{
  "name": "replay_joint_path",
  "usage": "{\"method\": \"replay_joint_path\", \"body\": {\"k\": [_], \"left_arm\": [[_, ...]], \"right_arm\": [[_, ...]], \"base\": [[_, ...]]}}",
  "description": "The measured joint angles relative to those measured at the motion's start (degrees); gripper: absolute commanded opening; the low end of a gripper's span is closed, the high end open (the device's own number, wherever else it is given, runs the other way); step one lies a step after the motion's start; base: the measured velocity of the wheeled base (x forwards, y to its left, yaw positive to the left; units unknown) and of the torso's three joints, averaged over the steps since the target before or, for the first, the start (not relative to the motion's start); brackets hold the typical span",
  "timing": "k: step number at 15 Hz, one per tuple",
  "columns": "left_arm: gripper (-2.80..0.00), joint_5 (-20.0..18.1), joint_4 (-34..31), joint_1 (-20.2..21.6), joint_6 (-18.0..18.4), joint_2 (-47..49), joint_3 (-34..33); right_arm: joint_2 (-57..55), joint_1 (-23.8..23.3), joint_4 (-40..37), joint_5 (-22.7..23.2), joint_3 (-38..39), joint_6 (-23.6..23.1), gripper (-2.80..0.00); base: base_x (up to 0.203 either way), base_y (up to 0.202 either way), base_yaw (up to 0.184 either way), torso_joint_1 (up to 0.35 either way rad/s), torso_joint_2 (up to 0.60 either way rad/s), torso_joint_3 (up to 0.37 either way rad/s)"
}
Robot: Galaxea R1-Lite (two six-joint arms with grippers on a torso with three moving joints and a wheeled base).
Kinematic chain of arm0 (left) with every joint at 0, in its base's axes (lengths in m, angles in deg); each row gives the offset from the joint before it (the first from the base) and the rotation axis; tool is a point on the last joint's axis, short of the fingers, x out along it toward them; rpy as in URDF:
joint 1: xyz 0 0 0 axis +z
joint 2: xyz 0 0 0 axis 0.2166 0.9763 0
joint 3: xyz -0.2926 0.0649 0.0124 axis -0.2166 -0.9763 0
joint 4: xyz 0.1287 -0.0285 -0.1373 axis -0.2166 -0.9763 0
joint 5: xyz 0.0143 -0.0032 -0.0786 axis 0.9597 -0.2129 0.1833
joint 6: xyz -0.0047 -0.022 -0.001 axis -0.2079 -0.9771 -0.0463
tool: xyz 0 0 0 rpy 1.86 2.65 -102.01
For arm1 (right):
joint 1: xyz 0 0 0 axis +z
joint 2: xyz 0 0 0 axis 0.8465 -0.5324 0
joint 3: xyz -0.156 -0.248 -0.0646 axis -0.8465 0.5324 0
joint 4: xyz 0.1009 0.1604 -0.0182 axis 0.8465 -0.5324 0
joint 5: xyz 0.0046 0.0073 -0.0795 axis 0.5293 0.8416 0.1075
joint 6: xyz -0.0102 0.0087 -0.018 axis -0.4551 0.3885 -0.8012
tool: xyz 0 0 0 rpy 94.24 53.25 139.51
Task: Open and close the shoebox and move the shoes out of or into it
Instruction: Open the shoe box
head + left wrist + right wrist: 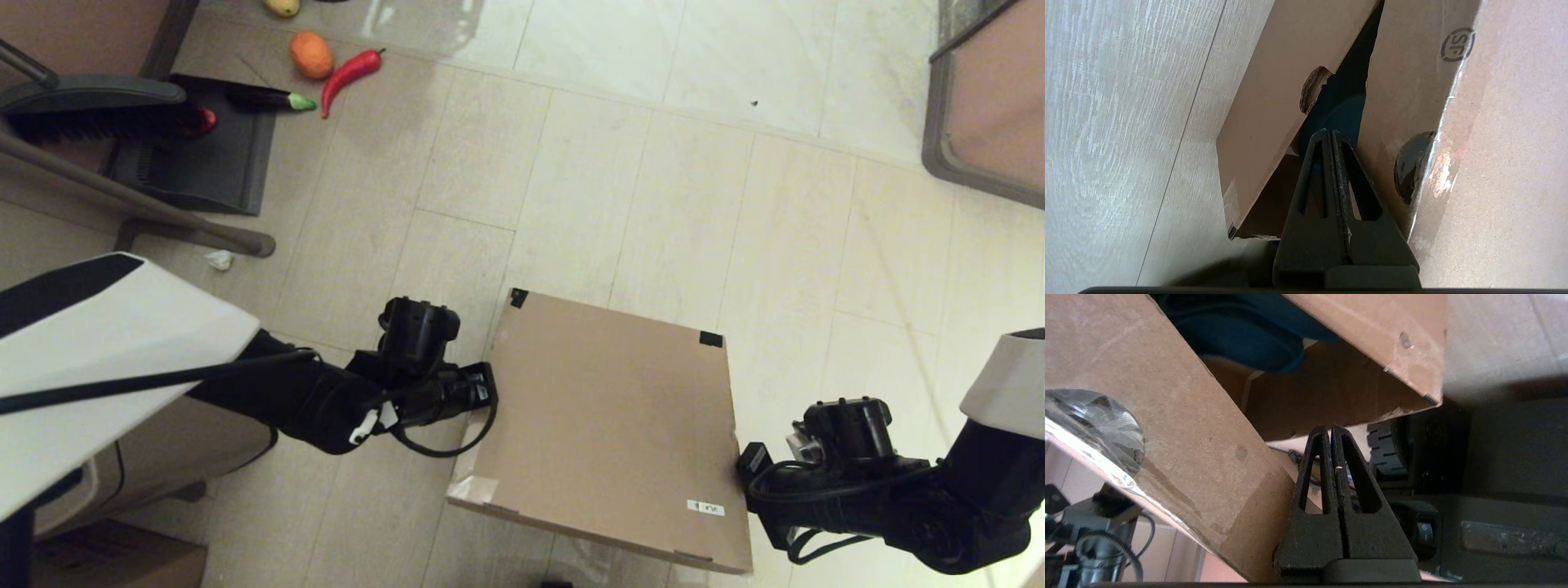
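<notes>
The brown cardboard shoebox [604, 425] lies on the tiled floor, black tape at its two far lid corners. Its lid stands slightly lifted off the base. My left gripper [490, 390] is shut at the box's left side, its tips [1329, 132] in the gap between the lid flap [1404, 102] and the base wall [1274, 102]. My right gripper [747, 465] is shut at the right side, near the front corner, its tips [1329, 428] at the gap under the lid [1167, 416]. Dark blue shoes [1339, 114] [1249, 339] show inside through both gaps.
A brush and dark dustpan [196, 147] lie at the far left with toy vegetables beside them: an orange one [311, 54], a red chili [351, 72], an eggplant [261, 99]. A plain cardboard box [114, 563] sits near left. A grey-rimmed bin [988, 98] is far right.
</notes>
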Motion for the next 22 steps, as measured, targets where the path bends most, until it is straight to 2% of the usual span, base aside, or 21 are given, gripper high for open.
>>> {"method": "replay_joint_path", "body": {"k": [3,6,10,16,22], "left_arm": [[-2.80,0.00,-0.82,0.00,-0.41,-0.58,0.00],[-2.80,-0.04,-1.03,0.00,-0.43,-1.10,-0.04],[-2.80,0.00,-1.04,0.00,-0.43,-1.66,0.00],[-2.80,0.27,-5.26,0.71,-0.43,-2.93,5.35],[-2.80,2.78,-5.85,2.80,-0.43,-4.05,8.30]], "right_arm": [[1.12,-0.76,-0.02,2.53,0.09,-0.05,-2.80],[3.62,-3.03,-0.11,7.81,0.04,0.20,-2.80],[7.54,-3.58,-3.69,10.48,-0.33,0.45,-2.80],[11.07,-3.91,-4.84,11.22,0.91,3.06,-2.80],[14.31,-4.01,-5.42,12.36,1.27,8.28,-2.80]], "base": [[0.000,0.000,0.000,0.000,0.00,0.000],[0.000,0.000,0.000,0.000,0.00,0.000],[0.000,0.000,0.000,0.000,0.00,0.000],[0.000,0.000,0.000,0.000,0.00,0.000],[0.000,0.000,0.000,0.000,0.00,0.000]]}}
